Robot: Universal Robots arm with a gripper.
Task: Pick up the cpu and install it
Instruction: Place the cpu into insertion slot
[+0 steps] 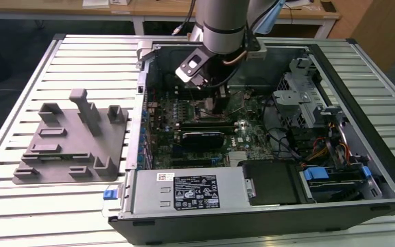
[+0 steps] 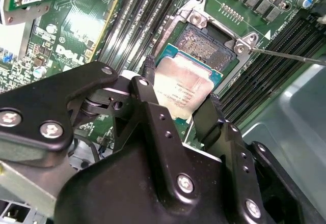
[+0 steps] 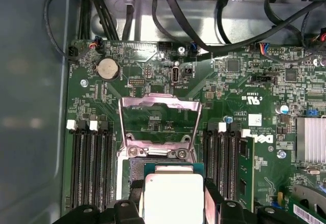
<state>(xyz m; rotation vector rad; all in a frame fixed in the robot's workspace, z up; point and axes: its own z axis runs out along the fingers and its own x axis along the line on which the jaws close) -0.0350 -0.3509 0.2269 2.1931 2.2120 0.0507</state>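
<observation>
The cpu (image 2: 186, 89) is clamped at two edges by the jaws of the gripper (image 2: 181, 95), over the open socket (image 2: 206, 46) far inside the case (image 1: 362, 77); if it is lowered tilted or shifted, socket pins may probably be bent.

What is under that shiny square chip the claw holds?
The open socket: part of its contact grid shows beyond the cpu; the rest is covered by it.

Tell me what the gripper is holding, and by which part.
The gripper holds the cpu, with its fingers pinching two opposite side edges, over the open socket.
</observation>
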